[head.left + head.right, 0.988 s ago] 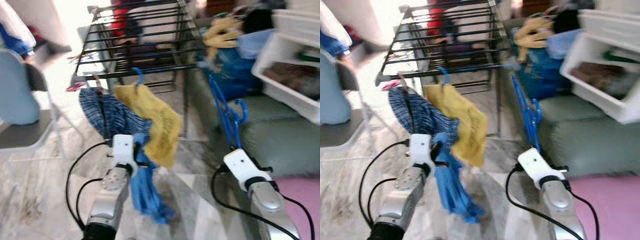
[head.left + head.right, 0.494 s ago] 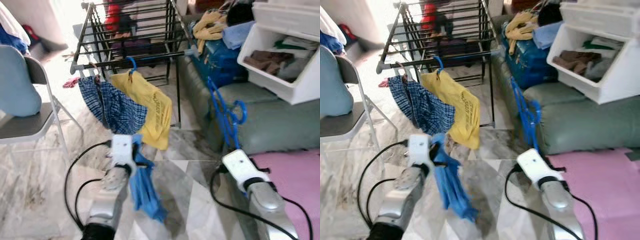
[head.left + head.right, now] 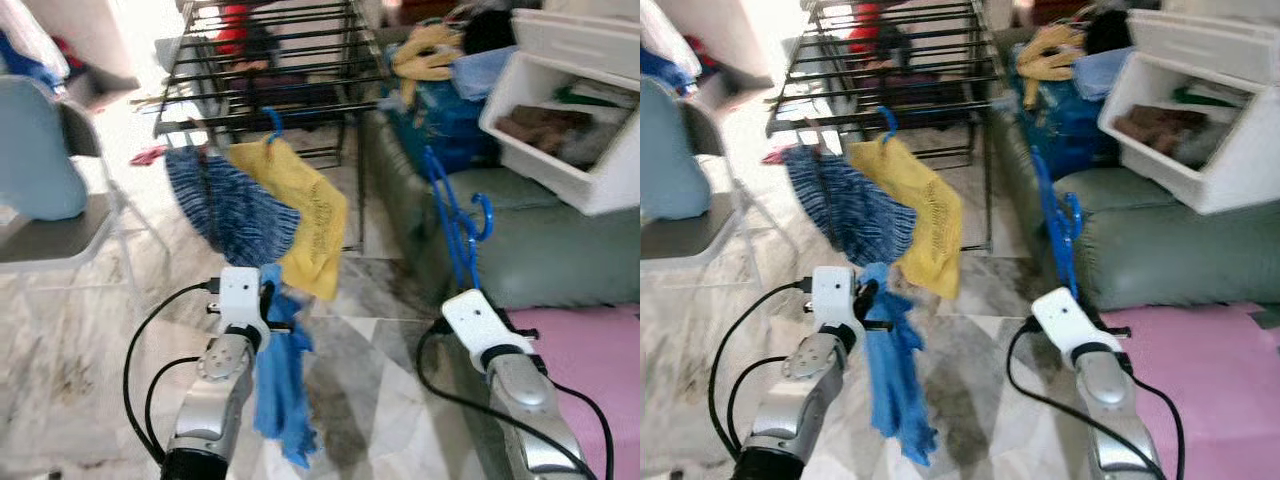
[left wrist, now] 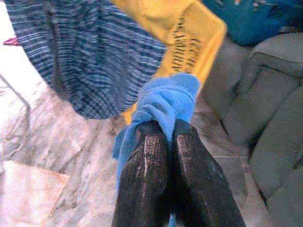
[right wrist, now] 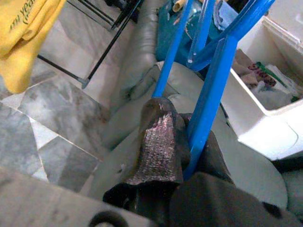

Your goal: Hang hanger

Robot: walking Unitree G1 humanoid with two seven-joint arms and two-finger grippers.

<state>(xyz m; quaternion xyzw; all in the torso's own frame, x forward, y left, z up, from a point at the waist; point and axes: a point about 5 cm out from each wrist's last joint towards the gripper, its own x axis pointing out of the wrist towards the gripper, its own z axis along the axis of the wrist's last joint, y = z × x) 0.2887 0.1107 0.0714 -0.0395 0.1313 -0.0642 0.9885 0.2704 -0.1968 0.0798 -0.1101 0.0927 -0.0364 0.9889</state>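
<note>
A blue plastic hanger (image 3: pixel 455 225) stands upright in my right gripper (image 5: pixel 182 142), which is shut on its lower bar, in front of the grey-green sofa. My left gripper (image 4: pixel 165 135) is shut on a blue cloth (image 3: pixel 282 372) that hangs down from it toward the floor. Ahead stands a black drying rack (image 3: pixel 270 75). From its front rail hang a yellow garment (image 3: pixel 305 215) on a blue hanger hook and a blue checked garment (image 3: pixel 225 200).
A grey-green sofa (image 3: pixel 540 250) is on the right, with a white bin of clothes (image 3: pixel 565 120) and a blue bag (image 3: pixel 445 110) on it. A pink mat (image 3: pixel 595 360) lies at lower right. A chair (image 3: pixel 40 190) stands at left on the marble floor.
The whole view shifted and swayed between frames as the camera moved. Both grippers keep their holds; the blue cloth has swung a little under the left gripper.
</note>
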